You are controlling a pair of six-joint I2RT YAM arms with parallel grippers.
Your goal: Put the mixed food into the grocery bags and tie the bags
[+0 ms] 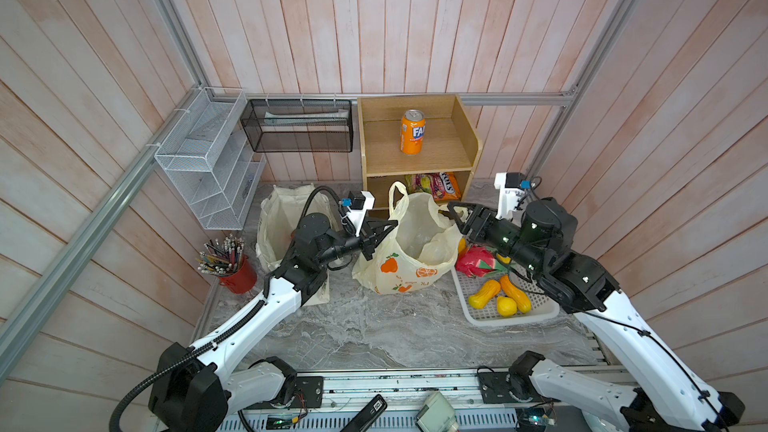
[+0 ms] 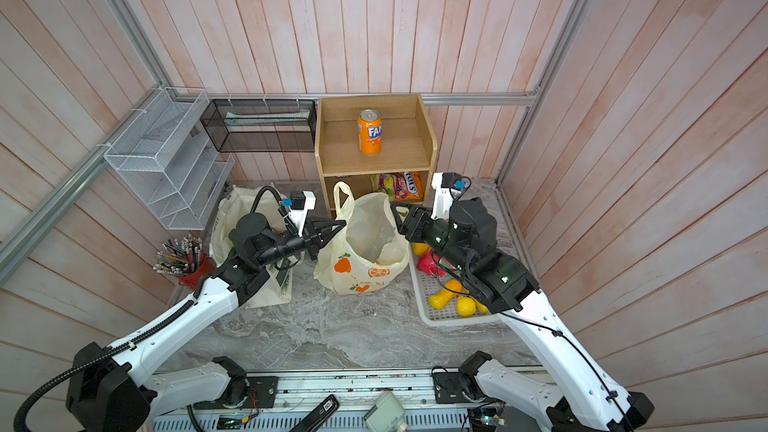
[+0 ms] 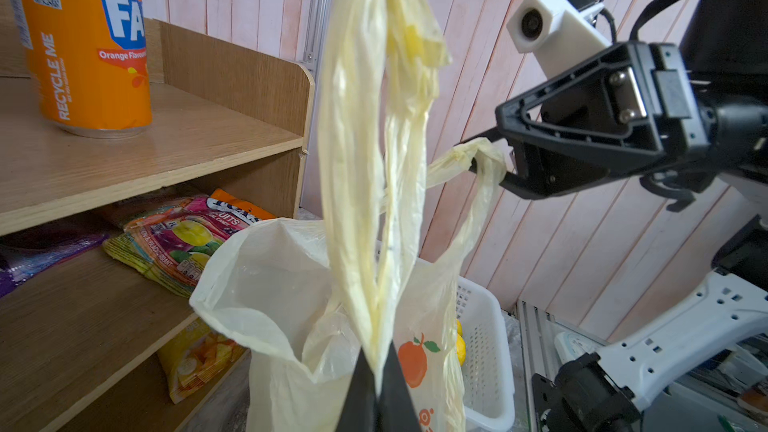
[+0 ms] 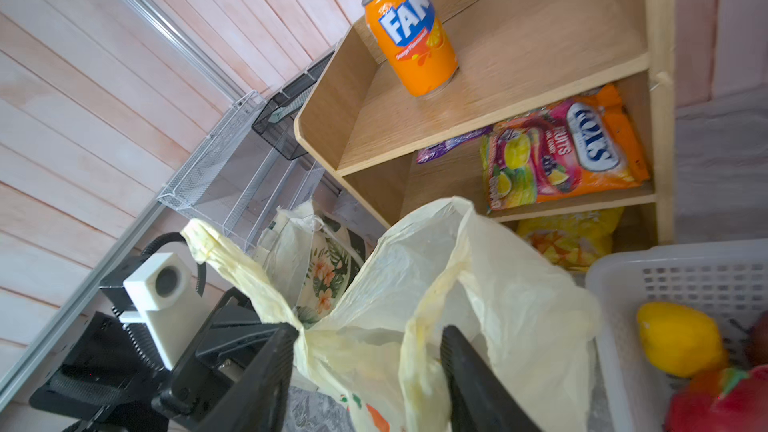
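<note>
Closest to us, the left gripper (image 3: 377, 371) is clenched on one handle (image 3: 361, 160) of the plastic carrier bag (image 1: 390, 274) and holds it stretched upward. The film is thin, so we judge that a hard pull could stretch it, tear it or draw it out of the pinch.

Across the bag mouth, the right gripper (image 4: 368, 338) stands with its jaws apart. The other handle (image 3: 478, 160) is only draped around one finger and nothing grasps it. If that arm pulls away before closing, the loop could slide off and the tie would fail. Uneven pulls could also tip the light bag.

Just beside the bag, toy fruits (image 1: 484, 293) lie in the white basket (image 1: 490, 320), so knotting now may seal it too soon.

The cloth tote (image 1: 278, 218) stands behind the left arm. We cannot see a cola can or teal packet.

Farthest back, the wooden shelf (image 1: 465, 135) with the Fanta can (image 1: 412, 132) sits near the raised handle, which might snag its edge.
</note>
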